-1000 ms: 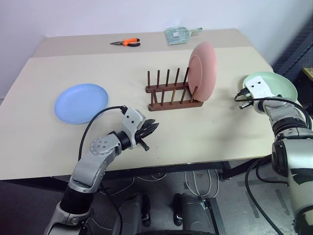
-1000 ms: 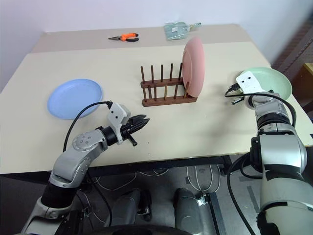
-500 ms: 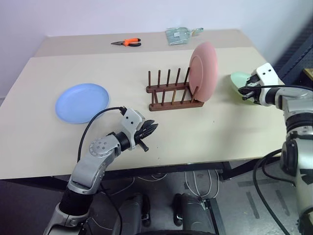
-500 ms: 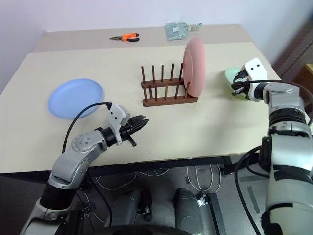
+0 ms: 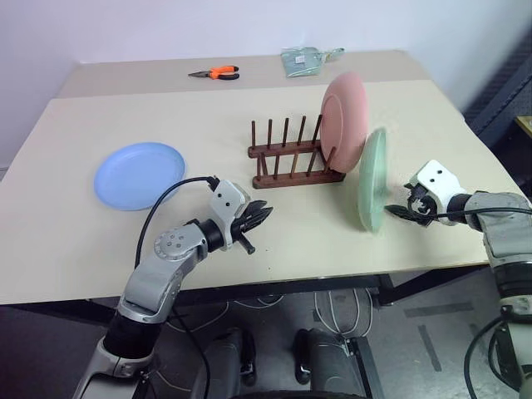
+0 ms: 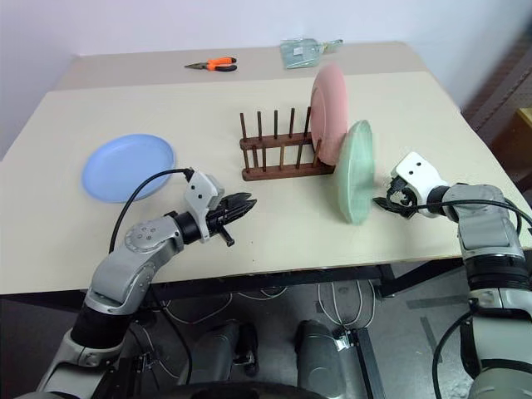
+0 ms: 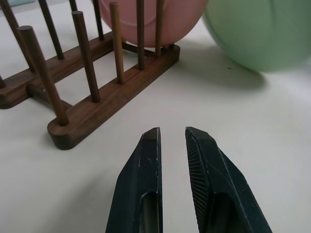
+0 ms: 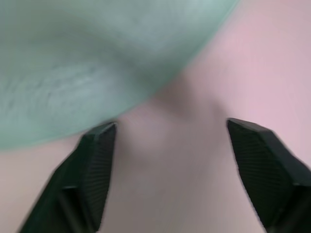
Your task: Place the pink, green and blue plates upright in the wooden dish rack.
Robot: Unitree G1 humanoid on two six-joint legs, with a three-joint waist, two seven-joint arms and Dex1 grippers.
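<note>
Blurred green plate (image 8: 92, 63) close ahead, two black fingers (image 8: 95, 165) spread wide apart below it, pale tabletop (image 8: 233, 68) beyond

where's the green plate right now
In the left eye view the green plate stands on edge on the table, on the robot's right, just outside the wooden dish rack near the pink plate, with the open right gripper beside it.

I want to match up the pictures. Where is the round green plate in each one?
Left eye view: the round green plate stands on edge, right of centre, beside the dark wooden peg rack.
Right eye view: right of centre, same spot.
Left wrist view: top right corner.
Right wrist view: across the top.
Shared landmark: the round pink plate standing in the rack, seen in both eye views and the left wrist view.
</note>
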